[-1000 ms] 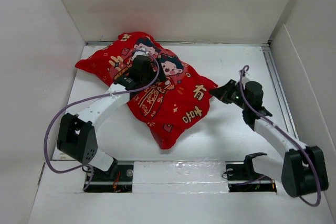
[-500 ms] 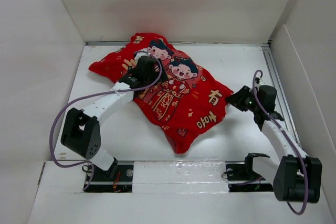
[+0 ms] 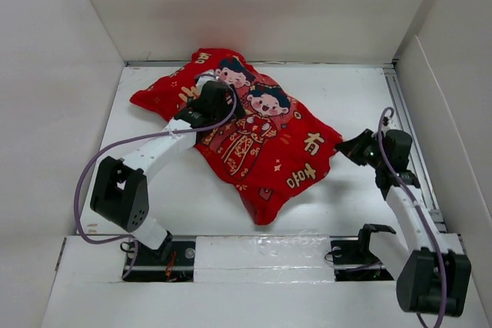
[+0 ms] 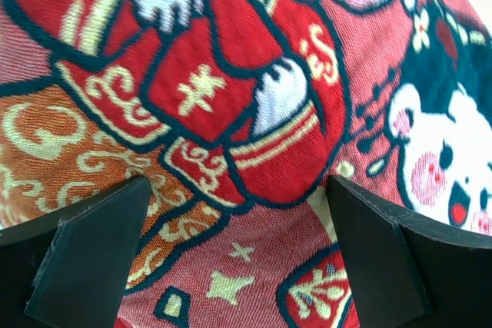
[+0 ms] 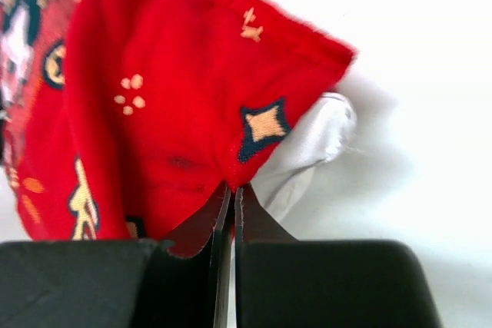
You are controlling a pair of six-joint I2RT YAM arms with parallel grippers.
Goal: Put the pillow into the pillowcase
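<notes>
Directly under spread left gripper (image 4: 238,190) — pillowcase (image 3: 269,151), its corner in right gripper (image 5: 228,190).

The pillowcase (image 3: 257,144) lies on the table (image 3: 361,90). The pillow (image 5: 311,144) is inside, one corner out at the right end, by the right gripper (image 5: 233,209). The left gripper (image 4: 238,259) is on its back-left part.
</notes>
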